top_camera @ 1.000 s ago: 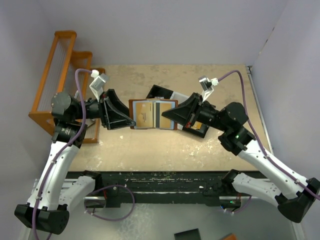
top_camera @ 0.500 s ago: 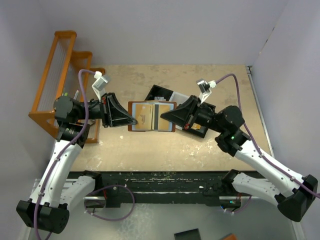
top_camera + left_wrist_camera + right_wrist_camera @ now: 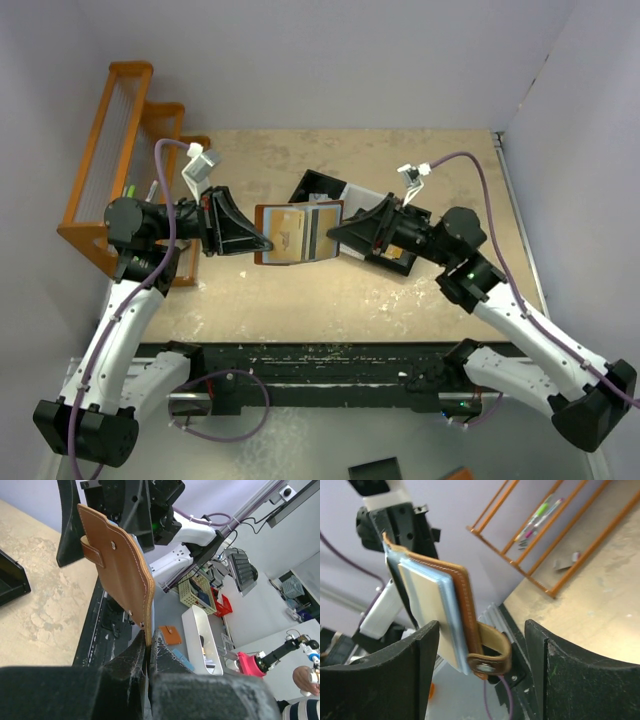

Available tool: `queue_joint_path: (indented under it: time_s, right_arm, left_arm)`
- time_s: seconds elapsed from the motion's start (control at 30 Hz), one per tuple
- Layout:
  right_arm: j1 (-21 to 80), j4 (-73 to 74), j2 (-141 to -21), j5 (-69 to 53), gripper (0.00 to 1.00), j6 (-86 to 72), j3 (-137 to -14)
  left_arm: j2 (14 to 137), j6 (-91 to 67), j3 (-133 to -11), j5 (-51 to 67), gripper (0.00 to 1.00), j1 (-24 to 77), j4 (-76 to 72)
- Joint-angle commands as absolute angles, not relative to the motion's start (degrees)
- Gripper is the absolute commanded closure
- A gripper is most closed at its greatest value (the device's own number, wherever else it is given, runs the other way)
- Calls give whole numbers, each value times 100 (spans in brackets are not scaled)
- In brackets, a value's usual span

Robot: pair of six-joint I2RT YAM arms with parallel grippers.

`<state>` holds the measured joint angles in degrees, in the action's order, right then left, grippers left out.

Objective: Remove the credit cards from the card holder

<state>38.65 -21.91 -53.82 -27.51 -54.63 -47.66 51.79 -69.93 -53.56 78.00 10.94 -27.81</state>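
Right hand (image 3: 336,231) released; left hand (image 3: 149,649) pinches card holder (image 3: 298,233).

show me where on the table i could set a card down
Free: the front strip of table between the held card holder and the black rail; the far strip between orange rack and black tray. Crowded: the middle, around tray and holder.

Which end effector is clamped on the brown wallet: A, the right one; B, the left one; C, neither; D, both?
B: the left end effector is pinched shut on the edge of the card holder, while the right end effector stands open with a finger on each side of it.
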Motion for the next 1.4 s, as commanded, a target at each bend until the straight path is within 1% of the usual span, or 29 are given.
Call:
queue_joint_path:
  time_s: [0.0,0.07,0.17,0.2,0.3,0.43,0.67,0.73,0.97,1.23,1.37]
  right_arm:
    - [3337,-1678,-4777,-2551,29,-5200,-4973]
    - [3180,-1308,-4534,-2483,29,-4985,-5158]
    - [3174,-828,-4381,-2504,30,-4552,-5577]
    - [3173,-953,-4382,-2481,30,-4477,-5683]
    - [3190,-1195,-4550,-2912,33,-4533,-5968]
    - [3264,-1534,-4842,-3233,36,-4740,-5974]
    - [3855,-2175,-5558,-3370,36,-4888,-5818]
    - [3892,-2362,-5708,-3404,36,-4969,-5535]
    - [3902,-3214,-6017,-3626,36,-5426,-5114]
    - [4082,-4038,-6352,-3781,41,-5851,-4937]
    - [4257,-4038,-6525,-3740,44,-5841,-5040]
  left_arm:
    - [5162,-6989,-5426,7712,100,1099,-2902]
    - [5176,-6604,-5530,7650,100,1099,-2284]
    - [5185,-5485,-5818,7350,100,1099,-779]
    - [5216,-4916,-5951,7198,100,1099,-205]
    - [5378,-4081,-6234,6827,100,1098,898]
    - [5458,-3593,-6340,6424,100,1099,1501]
    - [5501,-3719,-6313,6673,100,1098,1356]
    - [5487,-3954,-6231,6820,100,1099,1057]
    - [5406,-4771,-5933,7355,100,1099,6]
    - [5388,-4970,-5853,7419,100,1099,-214]
    - [5383,-5012,-5870,7431,100,1099,-262]
